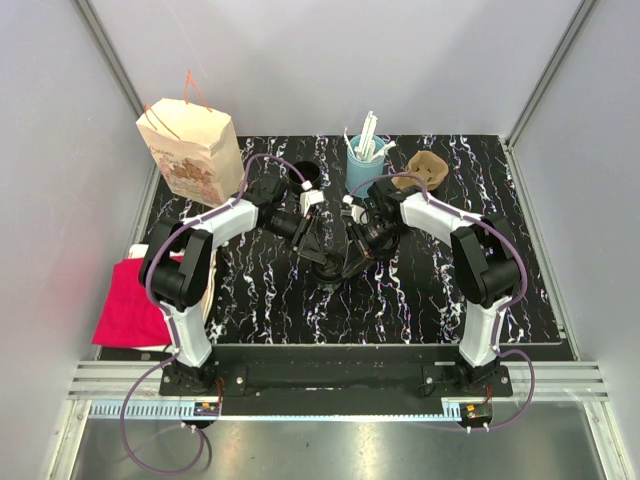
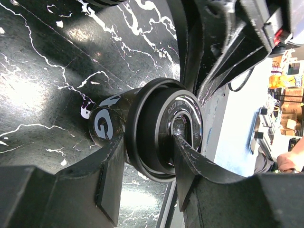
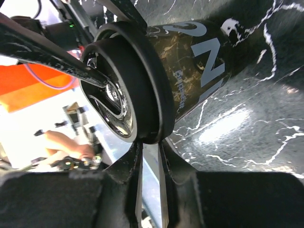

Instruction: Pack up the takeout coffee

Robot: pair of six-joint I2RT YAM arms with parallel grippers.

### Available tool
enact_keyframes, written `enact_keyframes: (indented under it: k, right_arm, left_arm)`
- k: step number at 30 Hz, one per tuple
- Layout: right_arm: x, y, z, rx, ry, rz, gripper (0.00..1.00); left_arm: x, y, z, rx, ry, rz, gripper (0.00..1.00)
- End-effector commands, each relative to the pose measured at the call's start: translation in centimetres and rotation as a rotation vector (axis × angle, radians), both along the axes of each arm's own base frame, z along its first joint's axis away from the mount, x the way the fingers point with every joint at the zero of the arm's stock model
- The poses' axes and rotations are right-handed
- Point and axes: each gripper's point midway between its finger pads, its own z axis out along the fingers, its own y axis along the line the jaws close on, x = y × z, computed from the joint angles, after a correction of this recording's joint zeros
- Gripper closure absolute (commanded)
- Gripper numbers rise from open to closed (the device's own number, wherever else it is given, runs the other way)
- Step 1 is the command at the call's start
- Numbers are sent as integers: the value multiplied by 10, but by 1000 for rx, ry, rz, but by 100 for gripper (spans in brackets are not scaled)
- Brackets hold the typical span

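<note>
The takeout coffee (image 1: 333, 268) is a black cup with a black lid, in the middle of the marbled table between both grippers. In the left wrist view the cup (image 2: 102, 121) shows a white letter, and my left gripper (image 2: 148, 142) straddles the lid (image 2: 152, 118): one finger below the rim, the other on the lid's top. In the right wrist view my right gripper (image 3: 149, 142) is nearly closed, pinching the lid's rim (image 3: 147, 95) at its lower edge. The cup body (image 3: 199, 61) shows pale lettering. In the top view the left gripper (image 1: 318, 250) and right gripper (image 1: 352, 255) meet at the cup.
A brown paper bag (image 1: 190, 150) with red handles stands at the back left. A lidless black cup (image 1: 306, 175), a light-blue cup of white straws (image 1: 366, 160) and a brown cardboard piece (image 1: 418, 172) stand behind the arms. A red cloth (image 1: 135, 300) lies on the table's front left corner.
</note>
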Motion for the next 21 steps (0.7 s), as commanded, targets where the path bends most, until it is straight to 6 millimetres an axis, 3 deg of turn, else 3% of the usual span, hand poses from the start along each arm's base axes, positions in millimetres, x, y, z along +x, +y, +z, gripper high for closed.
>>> enact_keyframes:
  k: [1, 6, 11, 16, 21]
  right_arm:
    - [56, 4, -28, -104, -364, 54, 90]
    - [52, 7, -19, -72, -347, 77, 75]
    - [52, 4, -9, -65, -377, 85, 66]
    - [52, 1, 3, -52, -402, 96, 50]
    - [55, -4, 15, -63, -471, 106, 48]
  left_arm:
    - [9, 19, -64, 225, -87, 14, 64]
    - [9, 20, -64, 233, -93, 18, 67]
    - [10, 20, -64, 231, -87, 24, 69]
    - [10, 21, -63, 236, -92, 28, 70]
    - [11, 20, -63, 237, -93, 29, 71]
